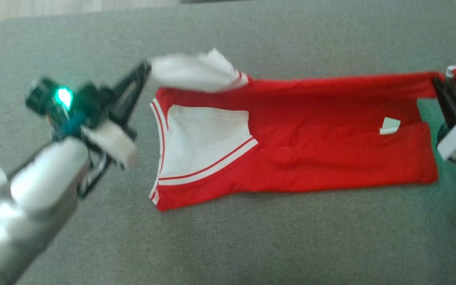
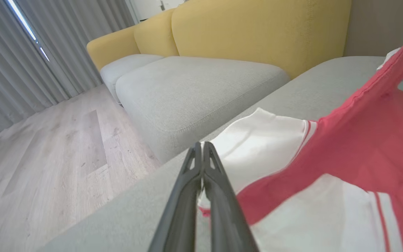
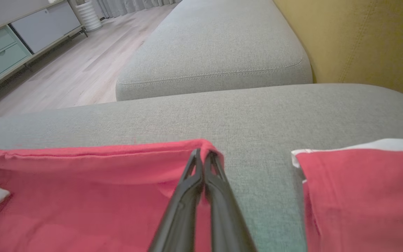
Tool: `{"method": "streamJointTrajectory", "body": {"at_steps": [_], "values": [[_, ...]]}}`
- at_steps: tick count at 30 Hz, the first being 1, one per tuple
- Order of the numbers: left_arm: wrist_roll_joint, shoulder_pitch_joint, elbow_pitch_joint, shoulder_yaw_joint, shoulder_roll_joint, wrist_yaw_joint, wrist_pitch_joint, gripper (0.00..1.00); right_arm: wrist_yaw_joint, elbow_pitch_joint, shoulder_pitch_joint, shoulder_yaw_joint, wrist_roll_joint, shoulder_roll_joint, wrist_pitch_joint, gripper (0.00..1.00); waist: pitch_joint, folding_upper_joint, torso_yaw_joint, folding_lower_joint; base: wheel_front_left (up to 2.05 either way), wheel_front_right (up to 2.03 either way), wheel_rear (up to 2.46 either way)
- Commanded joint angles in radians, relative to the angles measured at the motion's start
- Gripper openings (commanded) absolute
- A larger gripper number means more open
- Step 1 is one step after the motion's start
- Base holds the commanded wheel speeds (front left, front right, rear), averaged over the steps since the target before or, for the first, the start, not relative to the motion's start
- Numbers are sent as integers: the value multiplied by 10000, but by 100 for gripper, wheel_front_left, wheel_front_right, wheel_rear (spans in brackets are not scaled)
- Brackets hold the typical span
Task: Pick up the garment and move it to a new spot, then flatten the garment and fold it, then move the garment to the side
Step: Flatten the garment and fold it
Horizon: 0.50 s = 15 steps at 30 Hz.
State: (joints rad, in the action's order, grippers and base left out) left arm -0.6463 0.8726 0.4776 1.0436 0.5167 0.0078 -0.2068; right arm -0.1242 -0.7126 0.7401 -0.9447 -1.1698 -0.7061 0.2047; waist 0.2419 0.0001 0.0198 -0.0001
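1. The red knit garment with white sleeves and striped trim (image 1: 311, 154) lies lengthwise on the grey fabric sofa cushion (image 1: 251, 245), its far edge lifted;
2. My left hand (image 1: 145, 69) is clenched on the white sleeve (image 1: 196, 73); my right hand (image 1: 436, 82) is clenched on the red hem corner (image 3: 205, 143);
3. I judge this the folding step, well under way;
4. Next, I should draw both held points toward me together, edge taut, onto the near edge.
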Motion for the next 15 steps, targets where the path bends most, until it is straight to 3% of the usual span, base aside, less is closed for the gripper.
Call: {"method": "streamJointTrajectory", "body": {"at_steps": [1,13,14,15], "values": [[-158,-131,-564,-312,602,280,6,0,-65,217,-504,-36,-152,-412,210,0,-342,-1,159,1,0,0,0],[-688,-2559,-2689,50,1370,1371,265,0,-65,677,-2176,2,-381,-650,437,0,-787,-1,285,1,0,0,0],[-762,-2711,-2753,64,1342,1433,256,0,-65,668,-2278,10,-405,-593,442,6,-791,-1,279,1,0,0,0],[-806,-2844,-2782,93,1304,1487,242,0,-65,628,-2360,27,-429,-529,444,38,-792,-1,267,1,0,0,0]]}}
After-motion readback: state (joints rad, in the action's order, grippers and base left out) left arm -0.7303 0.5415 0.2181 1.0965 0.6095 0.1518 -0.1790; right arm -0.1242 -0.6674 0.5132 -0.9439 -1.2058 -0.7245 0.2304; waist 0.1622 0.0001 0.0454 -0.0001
